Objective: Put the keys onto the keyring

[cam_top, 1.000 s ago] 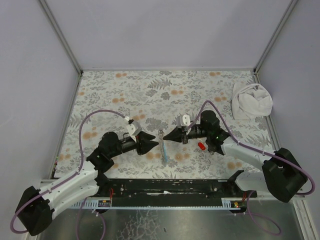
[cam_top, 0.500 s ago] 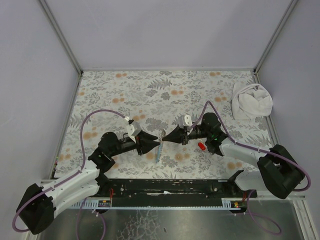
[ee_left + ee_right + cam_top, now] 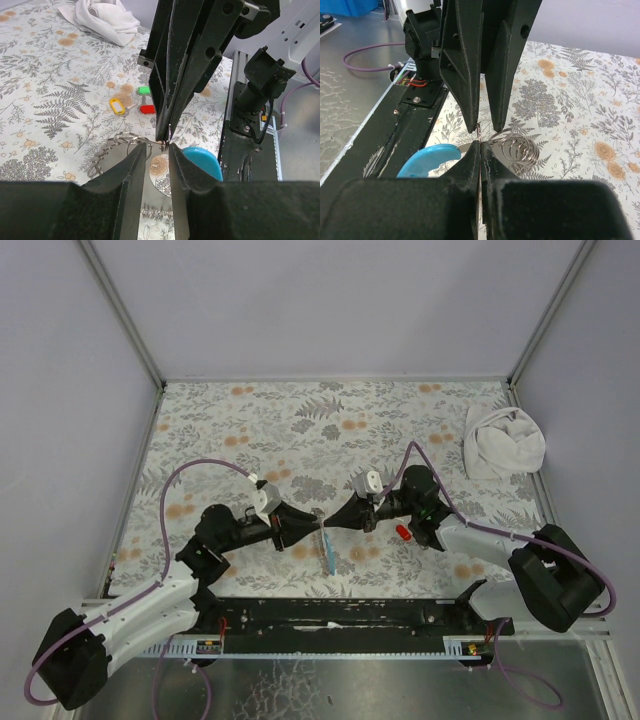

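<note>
The keyring hangs between my two grippers, with its light blue part (image 3: 327, 550) pointing down toward the near edge. My right gripper (image 3: 480, 144) is shut on its thin grey wire. My left gripper (image 3: 157, 149) is open, its tips on either side of that wire, nose to nose with the right gripper (image 3: 165, 136). A coil of wire loops (image 3: 518, 147) hangs beside the pinch. The tan-yellow key (image 3: 116, 106), the green key (image 3: 144, 90) and the red key (image 3: 146, 109) lie together on the floral cloth behind the right gripper. The black key is out of view.
A white cloth bundle (image 3: 503, 440) lies at the far right of the floral table cover (image 3: 250, 420). Grey walls close in the table on three sides. The black base rail (image 3: 340, 615) and both arm bases run along the near edge.
Both grippers have closed in until their tips meet at the ring. The blue part swung left, then back to the right.
</note>
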You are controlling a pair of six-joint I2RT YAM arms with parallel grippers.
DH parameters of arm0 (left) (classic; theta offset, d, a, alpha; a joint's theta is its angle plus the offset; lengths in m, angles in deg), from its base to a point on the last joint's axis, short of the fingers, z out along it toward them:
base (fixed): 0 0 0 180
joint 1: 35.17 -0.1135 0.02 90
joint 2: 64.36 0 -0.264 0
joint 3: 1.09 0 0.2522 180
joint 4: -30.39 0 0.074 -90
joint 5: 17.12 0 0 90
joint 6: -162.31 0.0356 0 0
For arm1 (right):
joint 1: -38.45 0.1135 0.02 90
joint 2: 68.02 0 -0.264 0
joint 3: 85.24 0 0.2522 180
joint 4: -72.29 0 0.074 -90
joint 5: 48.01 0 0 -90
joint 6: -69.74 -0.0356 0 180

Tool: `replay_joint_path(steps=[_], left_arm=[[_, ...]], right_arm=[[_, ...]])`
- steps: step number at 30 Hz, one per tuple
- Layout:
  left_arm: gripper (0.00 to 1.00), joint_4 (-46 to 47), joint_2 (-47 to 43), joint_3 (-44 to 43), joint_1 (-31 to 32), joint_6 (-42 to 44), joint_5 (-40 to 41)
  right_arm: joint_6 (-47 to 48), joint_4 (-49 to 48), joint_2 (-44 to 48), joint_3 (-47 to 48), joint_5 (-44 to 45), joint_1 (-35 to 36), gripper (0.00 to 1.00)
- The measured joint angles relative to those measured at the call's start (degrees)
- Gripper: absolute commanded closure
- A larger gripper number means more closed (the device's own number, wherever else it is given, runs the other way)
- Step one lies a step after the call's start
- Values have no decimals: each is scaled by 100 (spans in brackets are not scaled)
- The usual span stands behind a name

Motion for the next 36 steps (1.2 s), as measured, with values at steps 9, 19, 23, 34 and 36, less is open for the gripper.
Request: replay_joint_path(steps=[9, 19, 23, 34, 36], left_arm=[[77, 81, 59, 0, -2, 0, -221], [79, 129, 299, -4, -7, 2, -398], [78, 157, 297, -4, -7, 0, -411], [84, 234, 306, -4, -7, -33, -448], [87, 278, 339, -4, -7, -42, -450]], right_arm=[[-122, -155, -83, 0, -146, 0, 100], [-245, -247, -85, 0, -264, 0, 100], [-278, -282, -101, 0, -289, 0, 100], [-367, -345, -249, 0, -289, 0, 100], [-398, -393, -256, 0, -295, 0, 100]])
